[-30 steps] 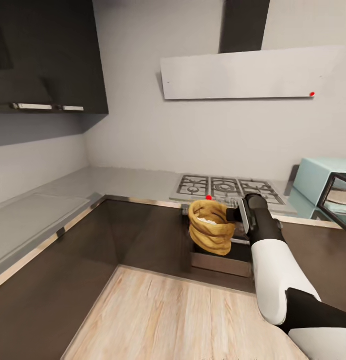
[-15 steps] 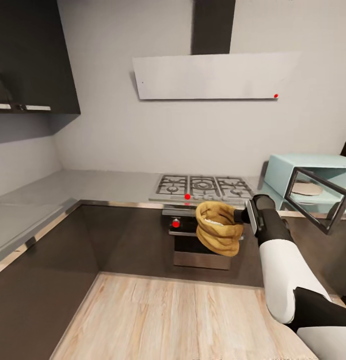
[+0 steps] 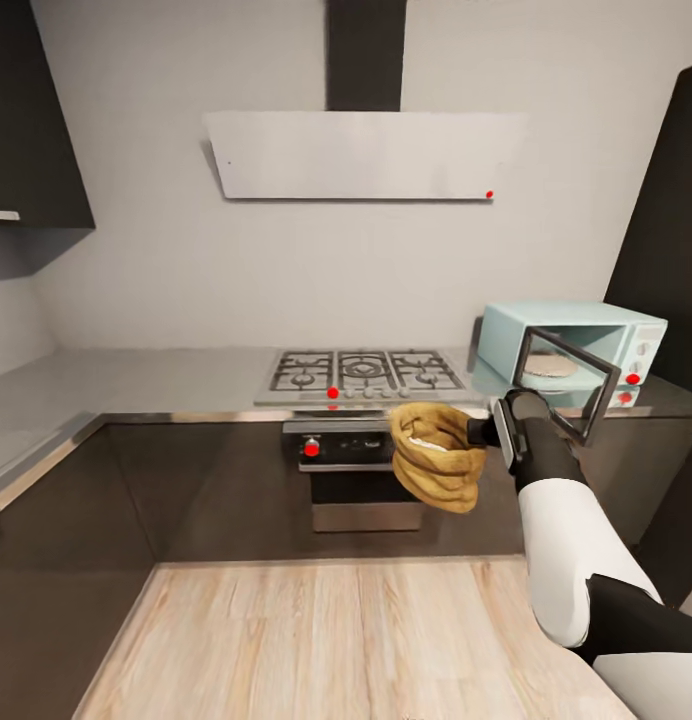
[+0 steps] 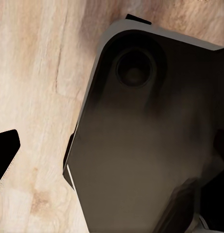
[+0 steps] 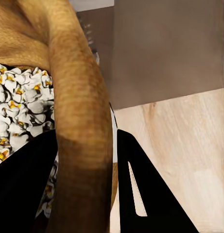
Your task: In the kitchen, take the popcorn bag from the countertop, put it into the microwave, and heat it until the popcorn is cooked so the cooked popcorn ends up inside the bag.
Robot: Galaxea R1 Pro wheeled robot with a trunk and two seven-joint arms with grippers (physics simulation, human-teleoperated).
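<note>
My right jaws point(image 3: 483, 431) pinch the rolled rim of the popcorn bag point(image 3: 435, 455), 1 finger point(image 5: 24, 184) inside the mouth and the other finger point(image 5: 150, 194) outside the paper wall. I hold the bag in the air in front of the steel built-in oven point(image 3: 361, 480), out from the table point(image 3: 136, 375) edge and above the wooden floor point(image 3: 336, 640). The bag sits tilted, its mouth turned up and toward my arm, with white popcorn point(image 5: 17, 104) showing inside; my right wrist view shows the puffed kernels with yellow-orange specks pressed against the inner finger.

The microwave point(image 3: 576, 350) stands on the table to the right of the gas hob point(image 3: 361, 372), just beside it. Its dark glass door point(image 3: 566, 385) hangs swung open toward me, and a round pale plate point(image 3: 551, 366) lies inside the cavity. On its side panel I see 2 knobs and a red light point(image 3: 633, 378). The bag is apart from the microwave, lower than its opening and to its left.

A white range hood point(image 3: 361, 155) hangs on the wall above the hob, with a red dot at its right end. My left wrist view shows a dark part of my own body over the wooden floor; I cannot tell how my left jaws stand.
</note>
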